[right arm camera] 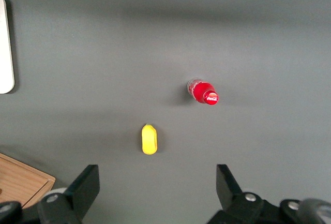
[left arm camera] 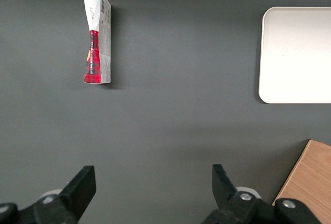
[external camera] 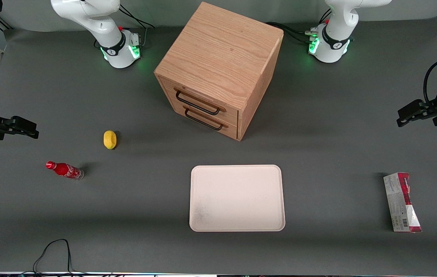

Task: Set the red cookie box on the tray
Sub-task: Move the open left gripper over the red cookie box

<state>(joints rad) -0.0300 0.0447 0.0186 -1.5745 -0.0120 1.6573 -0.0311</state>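
Since the box [external camera: 402, 202] lies flat on the table toward the working arm's end, well apart from the tray [external camera: 237, 198] and untouched, the step in hand is judged to be the approach and grasp; the gripper [external camera: 402, 117] is held above the table, farther from the front camera than the box, with its fingers [left arm camera: 83, 182] spread wide and nothing between them. In the wrist view the box [left arm camera: 96, 36] is seen lengthwise, its long axis running across the line between the fingers, so little or no wrist turn is likely to be needed; the gripper should be carried over the middle of the box and lowered so that the narrow width is spanned. A grip near the middle is advised, so that the long carton does not tip when lifted; the thin card may well be crushed if squeezed hard. Nothing stands between box and tray [left arm camera: 296, 53], so a low, level carry should serve; the cabinet [external camera: 218, 69] lies farther from the front camera than that path.
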